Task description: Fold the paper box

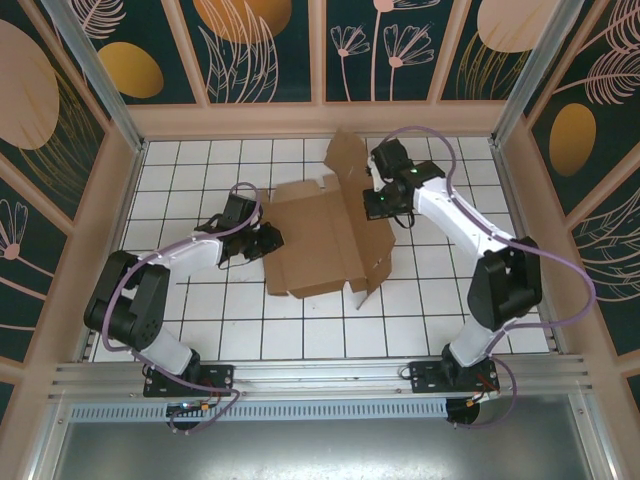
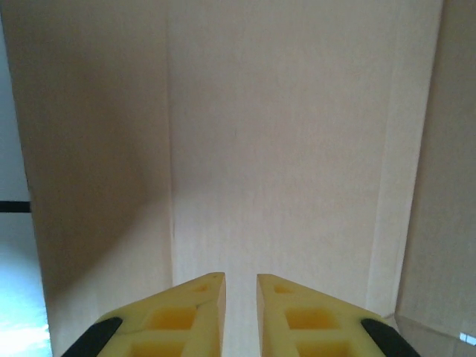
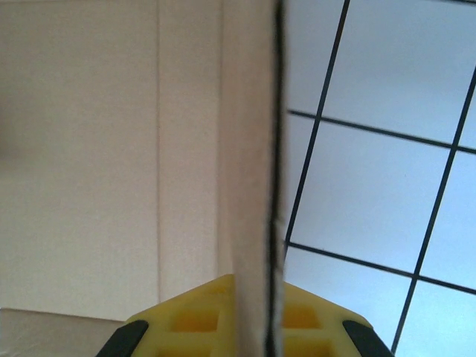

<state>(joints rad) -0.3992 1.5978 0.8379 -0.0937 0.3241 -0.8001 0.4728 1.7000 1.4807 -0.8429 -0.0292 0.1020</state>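
The paper box (image 1: 315, 240), a plain brown die-cut cardboard blank with flaps and creases, lies near the middle of the top view, a little above centre, on the white bench (image 1: 200, 320) with its black grid lines. Most of the blank rests flat. Its right-hand panel is lifted off the tiles, and a flap at the upper right stands up towards the back wall.

My right hand (image 1: 378, 205) sits at that raised right side. In the right wrist view the cardboard (image 3: 111, 149) fills the left half of the frame. One thin edge of it runs straight down between my yellow fingers (image 3: 186, 320), which are pressed against it on both sides, so this hand (image 3: 253, 297) is clamped on the box. Bench tiles (image 3: 372, 186) show to the right of that edge.

My left hand (image 1: 268, 240) is at the blank's left edge. In its wrist view the two yellow fingers (image 2: 197, 312) stand slightly apart, with a narrow gap and nothing in it. This hand (image 2: 240, 294) faces a broad creased sheet of cardboard (image 2: 282, 149) close in front. I cannot tell whether the fingertips touch it.

Dark panels with floral patterns (image 1: 270, 50) enclose the bench.
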